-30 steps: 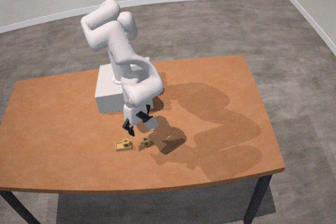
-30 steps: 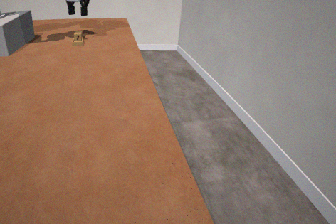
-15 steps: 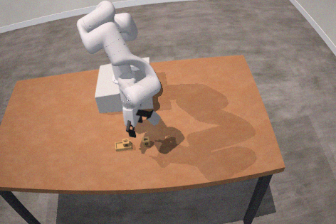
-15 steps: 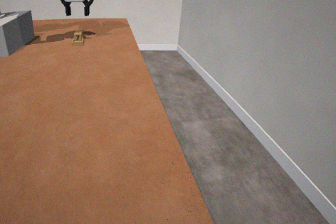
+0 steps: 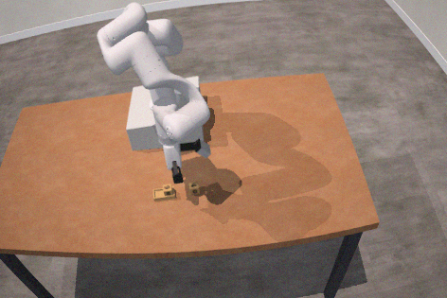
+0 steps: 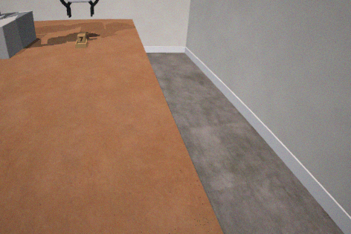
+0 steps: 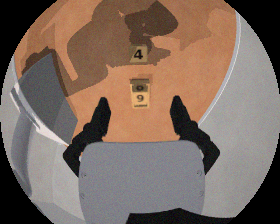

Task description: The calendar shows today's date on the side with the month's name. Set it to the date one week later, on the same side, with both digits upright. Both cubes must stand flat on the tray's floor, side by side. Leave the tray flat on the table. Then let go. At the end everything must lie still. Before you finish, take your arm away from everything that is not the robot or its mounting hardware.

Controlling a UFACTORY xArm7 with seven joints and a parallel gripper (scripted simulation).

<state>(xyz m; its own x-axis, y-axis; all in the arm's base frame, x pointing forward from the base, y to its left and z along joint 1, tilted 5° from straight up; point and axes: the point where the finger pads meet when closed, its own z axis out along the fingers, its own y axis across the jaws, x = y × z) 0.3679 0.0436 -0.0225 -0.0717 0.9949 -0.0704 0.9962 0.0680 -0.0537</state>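
Observation:
A small wooden tray (image 5: 164, 199) (image 6: 81, 46) (image 7: 141, 106) sits on the table. One cube (image 5: 168, 189) (image 6: 81, 39) (image 7: 140, 98) stands at one end of it; it shows a 7 in the exterior view and a 9 in the wrist view, where a darker face beside the 9 is too small to read surely. The other cube (image 5: 194, 189) (image 7: 139, 54) lies on the table off that end of the tray, showing a 4 in the wrist view. My gripper (image 5: 177, 177) (image 6: 81, 15) (image 7: 140, 103) is open and empty, high above the tray, fingers on either side of it in the wrist view.
The arm's pale base block (image 5: 143, 139) (image 6: 22, 33) stands on the table (image 5: 85, 219) (image 6: 93, 120) behind the tray. The table's front edge runs beyond the tray in the top view. The arm's shadow falls across the loose cube's surroundings.

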